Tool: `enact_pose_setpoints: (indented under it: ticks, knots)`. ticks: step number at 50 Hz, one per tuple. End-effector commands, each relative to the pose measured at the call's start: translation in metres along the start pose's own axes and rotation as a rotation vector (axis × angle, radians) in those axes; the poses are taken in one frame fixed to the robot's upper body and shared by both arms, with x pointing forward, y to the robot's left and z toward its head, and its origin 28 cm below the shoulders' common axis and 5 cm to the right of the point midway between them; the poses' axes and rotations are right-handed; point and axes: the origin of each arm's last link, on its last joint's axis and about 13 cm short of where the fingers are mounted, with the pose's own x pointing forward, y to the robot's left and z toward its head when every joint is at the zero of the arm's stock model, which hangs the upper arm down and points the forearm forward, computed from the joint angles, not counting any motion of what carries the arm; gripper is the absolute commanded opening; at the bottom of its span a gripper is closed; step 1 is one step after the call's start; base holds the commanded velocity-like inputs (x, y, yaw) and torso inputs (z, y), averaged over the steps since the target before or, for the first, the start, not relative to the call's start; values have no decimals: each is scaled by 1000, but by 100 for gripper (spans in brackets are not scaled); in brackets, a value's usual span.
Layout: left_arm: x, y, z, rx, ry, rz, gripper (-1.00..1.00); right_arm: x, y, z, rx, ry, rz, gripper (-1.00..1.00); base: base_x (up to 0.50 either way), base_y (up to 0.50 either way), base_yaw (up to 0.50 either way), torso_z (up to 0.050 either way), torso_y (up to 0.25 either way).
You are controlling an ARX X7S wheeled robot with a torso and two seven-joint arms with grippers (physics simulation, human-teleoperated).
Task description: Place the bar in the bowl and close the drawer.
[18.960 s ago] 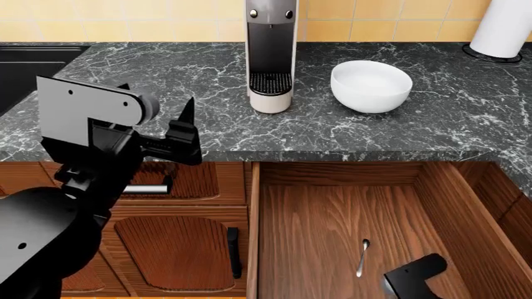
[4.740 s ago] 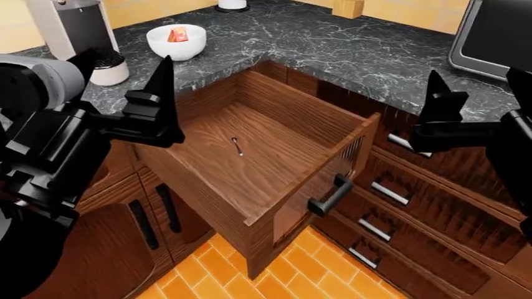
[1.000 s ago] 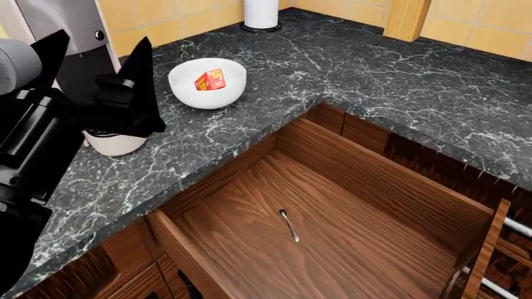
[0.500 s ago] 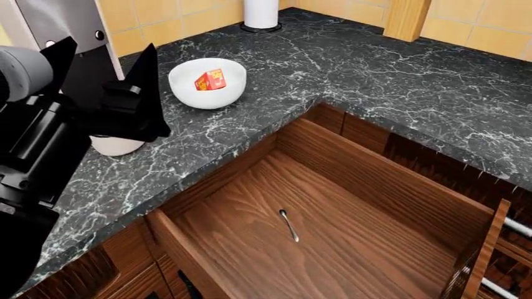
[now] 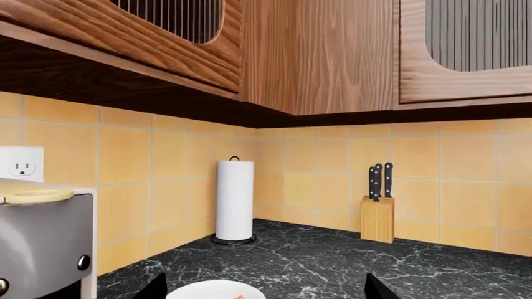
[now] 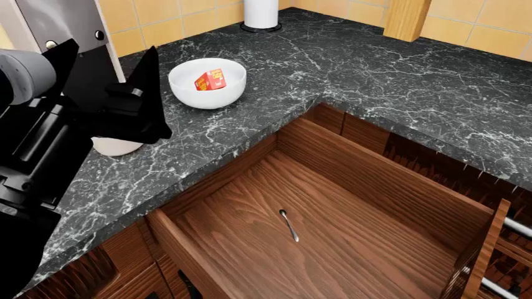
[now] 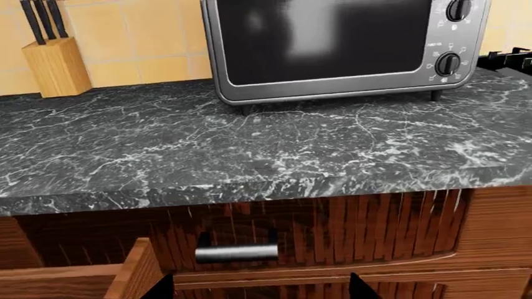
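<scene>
The white bowl (image 6: 208,84) stands on the dark marble counter, and the red and yellow bar (image 6: 211,80) lies inside it. The bowl's rim (image 5: 214,290) also shows in the left wrist view, with a sliver of the bar (image 5: 237,296). My left gripper (image 6: 108,71) is open and empty, raised above the counter just left of the bowl. The large reddish-brown drawer (image 6: 349,187) is pulled wide open below the counter's corner. My right gripper (image 7: 261,289) is open and empty, facing the cabinet fronts under the microwave; it does not show in the head view.
A small spoon (image 6: 288,225) lies in the drawer. The coffee machine (image 6: 112,144) stands behind my left gripper. A paper-towel roll (image 6: 261,12) and a knife block (image 6: 405,17) stand at the wall. A microwave (image 7: 332,43) sits above a silver-handled drawer (image 7: 237,252).
My left gripper has shifted slightly towards the bowl in the head view. The bowl, the bar and the drawer have not moved.
</scene>
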Motion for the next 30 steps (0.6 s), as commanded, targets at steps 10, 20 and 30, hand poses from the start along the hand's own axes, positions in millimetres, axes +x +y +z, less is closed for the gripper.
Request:
enact_pose_setpoints:
  ticks: [10,20,30]
  knots:
    - [0,-1,-1,0,3,-2,100,4,-17,-17,-7,37,-99,100,0,0,0,0,0]
    - [0,-1,-2,0,4,-5,100,8,-21,-31,-18,65,-118,100,0,0,0,0,0]
    - [1,-1,-2,0,8,-3,100,12,-21,-49,-26,109,-130,100,0,0,0,0,0]
